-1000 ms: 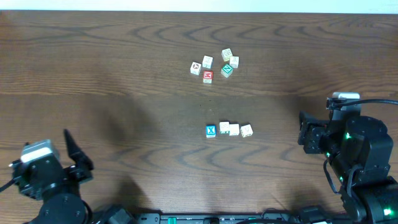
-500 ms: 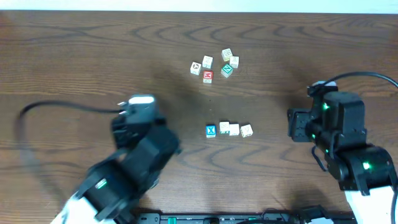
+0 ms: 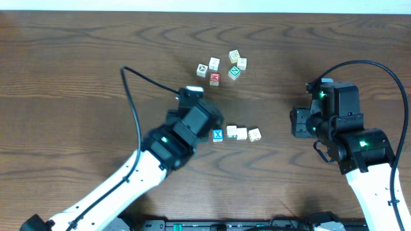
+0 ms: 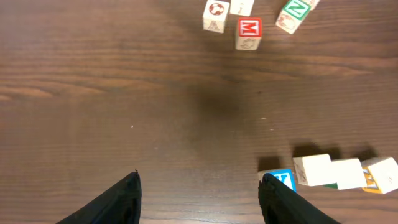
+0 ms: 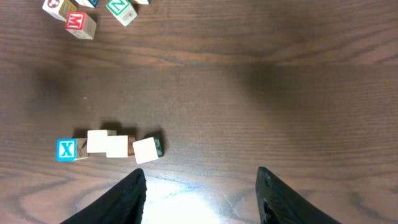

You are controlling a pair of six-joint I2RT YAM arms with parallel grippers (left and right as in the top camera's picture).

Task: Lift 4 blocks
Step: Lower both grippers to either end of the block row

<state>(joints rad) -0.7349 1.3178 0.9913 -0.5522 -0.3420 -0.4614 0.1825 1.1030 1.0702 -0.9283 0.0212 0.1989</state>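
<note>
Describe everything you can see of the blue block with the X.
The blue X block is a small cube, apparently painted wood, its bright blue top carrying a white X. It sits flat on the table, at the left end of a row of four, with a small gap to the cream block beside it. The open left gripper hovers close; nothing holds it.

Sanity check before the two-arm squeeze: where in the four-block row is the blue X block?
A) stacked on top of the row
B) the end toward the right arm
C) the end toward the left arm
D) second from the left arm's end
C: in the overhead view the blue X block sits at the row's end nearest the left gripper, with the three cream blocks lined up on its far side, all flat on the table.
</note>
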